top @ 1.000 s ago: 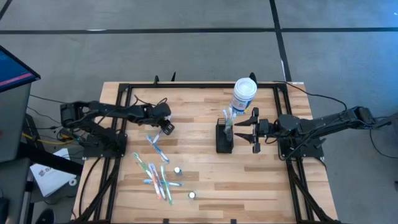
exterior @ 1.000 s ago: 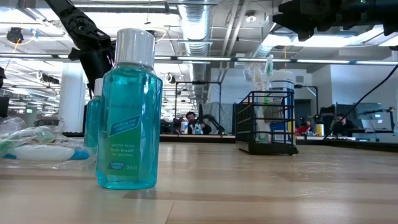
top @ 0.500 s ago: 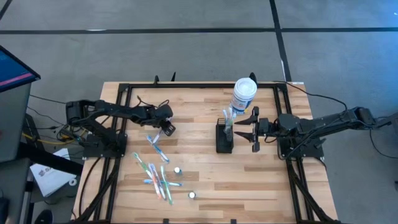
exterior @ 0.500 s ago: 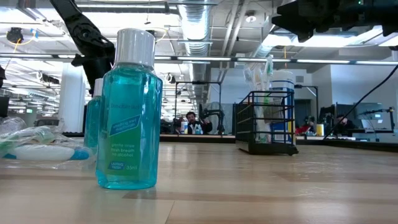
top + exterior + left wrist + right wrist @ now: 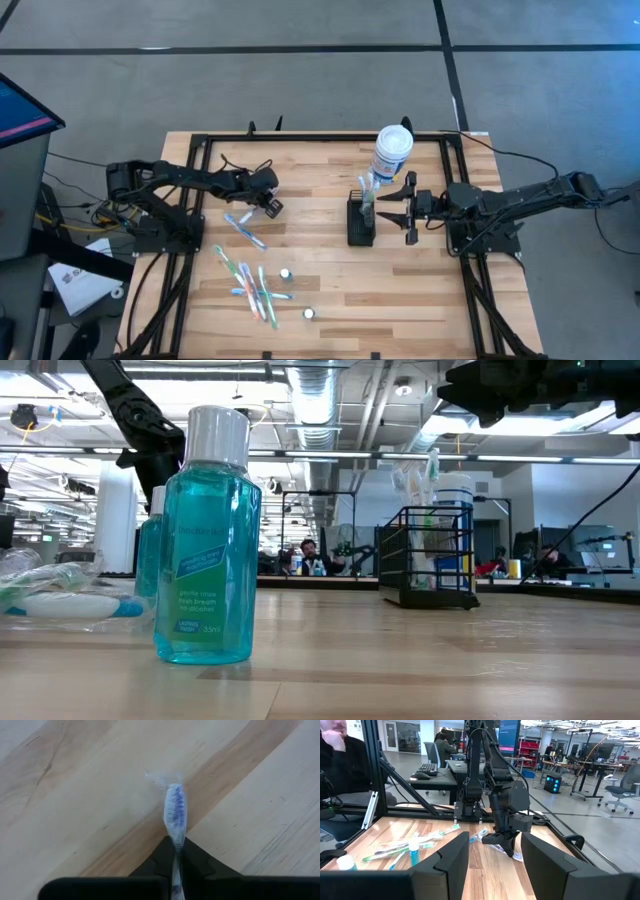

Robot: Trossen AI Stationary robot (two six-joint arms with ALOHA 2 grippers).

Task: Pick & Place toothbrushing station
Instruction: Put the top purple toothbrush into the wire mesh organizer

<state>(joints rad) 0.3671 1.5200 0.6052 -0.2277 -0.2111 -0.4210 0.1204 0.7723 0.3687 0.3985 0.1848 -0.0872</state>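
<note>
Left end effector (image 5: 268, 203) is hovering low over the desk's left half, near the middle of its depth. Its fingers are closing tight on one clear-wrapped blue-and-white toothbrush (image 5: 175, 815); the wrist view is showing the bristle end sticking out past the pinched fingertips, wrapper crinkled at the tip.

Change since half a second ago: the brush below that end effector was lying steeply, pointing toward the front edge; now it is lying more slantwise, with the arm slightly lower. The brush is still down at the desk surface. Reading: the pick is taking, and the carry to the station is the next leg.

Small black wire upright toothbrushing station (image 5: 361, 221) is standing right of the desk's centre, just in front of a white cylindrical canister with a blue label (image 5: 391, 152) near the back edge. At least one brush is already standing in it.

Right end effector (image 5: 401, 209) is waiting just right of the station, fingers spread wide, holding nothing.

A loose heap of wrapped toothbrushes (image 5: 250, 284) is lying toward the front left, with two small teal mouthwash bottles (image 5: 286, 274) beside it. Much is left to move.
</note>
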